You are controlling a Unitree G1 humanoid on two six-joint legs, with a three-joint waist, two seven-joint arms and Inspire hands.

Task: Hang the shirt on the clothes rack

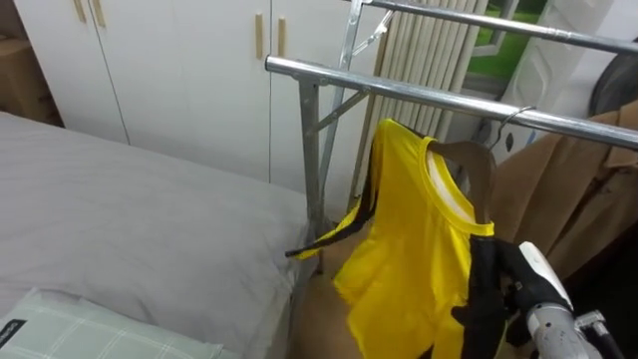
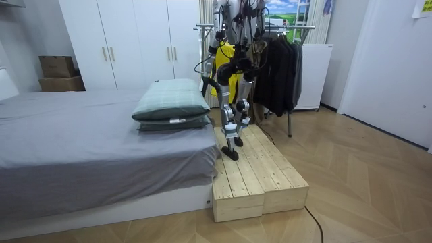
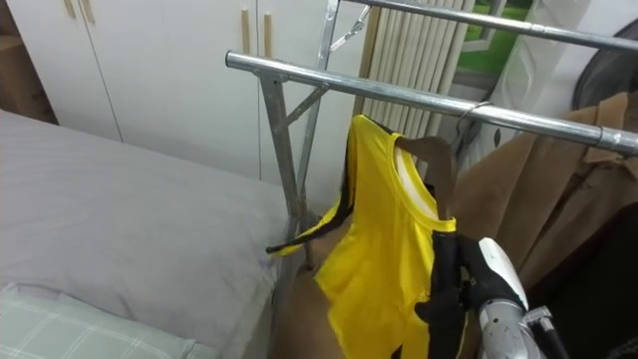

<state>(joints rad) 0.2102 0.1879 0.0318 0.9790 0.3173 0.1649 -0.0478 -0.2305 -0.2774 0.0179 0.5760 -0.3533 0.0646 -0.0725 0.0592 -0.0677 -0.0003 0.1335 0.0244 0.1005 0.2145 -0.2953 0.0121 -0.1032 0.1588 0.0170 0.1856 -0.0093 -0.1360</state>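
A yellow shirt [image 1: 409,239] with black trim hangs on a wooden hanger [image 1: 469,160]. The hanger's hook is over the lower metal rail [image 1: 419,92] of the clothes rack, well to the right of the rack's upright post. My right hand [image 1: 520,291] is at the lower right, against the shirt's right shoulder and its black sleeve edge. Its fingers are in view against the cloth. In the room view I stand on a wooden platform [image 2: 260,177] between the bed and the rack, facing the yellow shirt [image 2: 226,57].
Brown coats [image 1: 568,189] hang on the same rail to the right of the shirt. The grey bed [image 1: 130,209] with a checked pillow [image 1: 90,329] lies to the left. White wardrobe doors [image 1: 179,70] and a pleated curtain stand behind the rack.
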